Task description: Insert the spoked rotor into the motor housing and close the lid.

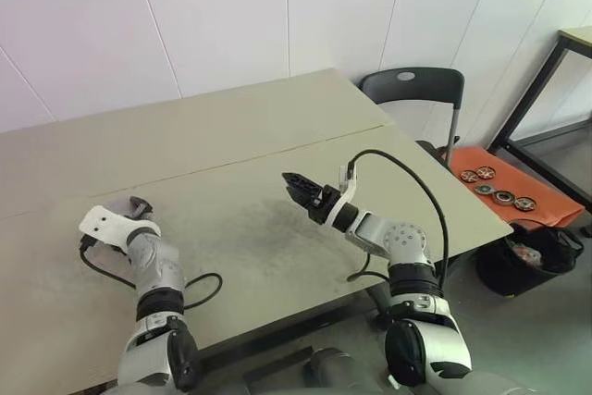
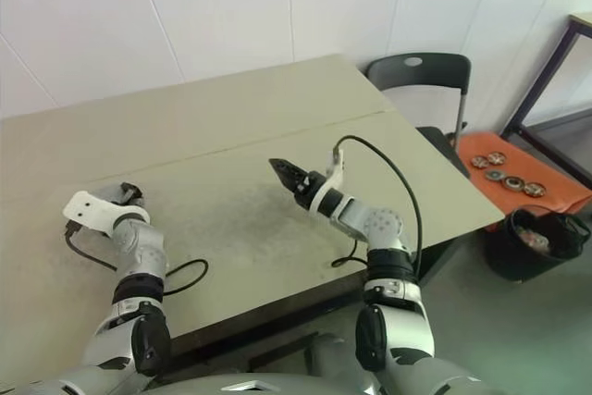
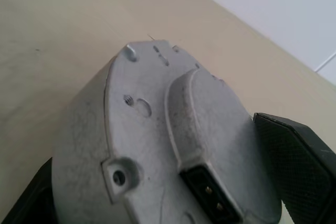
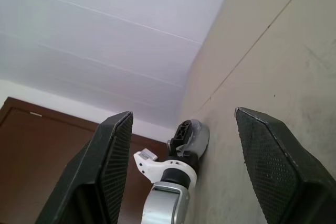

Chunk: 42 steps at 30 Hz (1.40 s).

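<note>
The motor housing (image 3: pixel 152 129) shows as a round grey cast-metal body with a black connector socket, lying on the beige table (image 1: pixel 231 136) at the far left. My left gripper (image 1: pixel 139 204) is open, its black fingers (image 3: pixel 299 166) standing wide on either side of the housing. In the right wrist view the housing (image 4: pixel 197 134) rests against the tabletop at the tip of the left gripper. My right gripper (image 1: pixel 294 183) hovers over the middle of the table, open, with nothing between its fingers. The spoked rotor and the lid are hidden.
A black chair (image 1: pixel 412 90) stands behind the table's right end. Beyond it an orange pad (image 1: pixel 546 203) carries several small round parts (image 1: pixel 499 187). A dark bin (image 1: pixel 532 261) sits on the floor below. A black table frame (image 1: pixel 541 80) stands far right.
</note>
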Motion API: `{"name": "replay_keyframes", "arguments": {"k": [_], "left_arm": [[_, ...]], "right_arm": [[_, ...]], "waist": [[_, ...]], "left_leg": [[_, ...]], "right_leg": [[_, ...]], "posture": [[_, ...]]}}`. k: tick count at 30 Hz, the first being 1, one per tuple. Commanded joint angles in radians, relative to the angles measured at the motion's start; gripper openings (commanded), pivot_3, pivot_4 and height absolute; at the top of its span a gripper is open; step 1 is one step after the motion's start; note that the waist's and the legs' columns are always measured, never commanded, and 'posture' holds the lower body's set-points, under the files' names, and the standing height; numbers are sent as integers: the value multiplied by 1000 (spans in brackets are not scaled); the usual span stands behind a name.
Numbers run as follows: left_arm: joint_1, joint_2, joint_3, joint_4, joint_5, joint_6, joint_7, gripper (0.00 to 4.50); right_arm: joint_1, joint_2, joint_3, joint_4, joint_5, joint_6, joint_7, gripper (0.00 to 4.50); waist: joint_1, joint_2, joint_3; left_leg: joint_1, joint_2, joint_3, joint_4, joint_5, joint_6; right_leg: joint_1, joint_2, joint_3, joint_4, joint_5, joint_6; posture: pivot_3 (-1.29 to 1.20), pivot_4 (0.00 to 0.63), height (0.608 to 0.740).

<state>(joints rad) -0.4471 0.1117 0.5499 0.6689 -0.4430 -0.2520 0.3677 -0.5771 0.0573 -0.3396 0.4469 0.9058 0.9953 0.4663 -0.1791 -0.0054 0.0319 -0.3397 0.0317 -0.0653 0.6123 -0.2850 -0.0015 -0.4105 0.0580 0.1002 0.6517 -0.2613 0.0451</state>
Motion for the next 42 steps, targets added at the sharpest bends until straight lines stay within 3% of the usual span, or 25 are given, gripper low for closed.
{"name": "replay_keyframes", "arguments": {"k": [1,8,12,19,28,32,42], "left_arm": [[49,5,16,-99,36,41,93,4424],[113,-8,27,-269,63,188,243,4424],[130,-44,14,-323,-59,265,102,4424],[113,-106,75,-323,-167,309,68,4424],[82,-156,131,-364,-320,296,-26,2469],[59,-155,114,-402,-390,310,-139,2226],[21,-109,62,-344,-484,493,-408,2226]], "right_arm": [[-8,2,13,-11,-1,-8,22,3233],[-5,0,28,-9,-15,-11,36,3233],[-5,2,38,-2,-31,-14,47,3233],[0,1,45,-7,-41,-14,53,3233],[3,0,50,-6,-59,-21,60,3233],[2,0,52,-3,-64,-23,64,3233],[4,-2,57,-2,-78,-25,70,3233]], "waist": [[1,0,0],[2,-1,0],[7,0,1],[54,2,1],[84,4,0],[86,4,1],[116,3,3]], "left_leg": [[0,0,1,1,-1,-1],[-1,-1,4,1,-4,-7],[-1,-1,5,2,-4,-7],[0,-3,4,3,-4,-7],[0,-4,4,4,-4,-8],[1,-5,1,7,-4,-8],[-17,-16,-17,20,-1,-13]], "right_leg": [[0,0,1,0,0,0],[0,0,5,-3,0,0],[0,-1,5,-4,0,0],[2,-1,6,-4,0,0],[3,-1,6,-4,0,0],[3,0,6,-4,0,0],[0,-1,5,-6,-1,0]], "posture": [[0,0,740],[0,0,740],[0,0,740],[0,0,740],[0,0,740],[0,0,740],[0,0,740]]}}
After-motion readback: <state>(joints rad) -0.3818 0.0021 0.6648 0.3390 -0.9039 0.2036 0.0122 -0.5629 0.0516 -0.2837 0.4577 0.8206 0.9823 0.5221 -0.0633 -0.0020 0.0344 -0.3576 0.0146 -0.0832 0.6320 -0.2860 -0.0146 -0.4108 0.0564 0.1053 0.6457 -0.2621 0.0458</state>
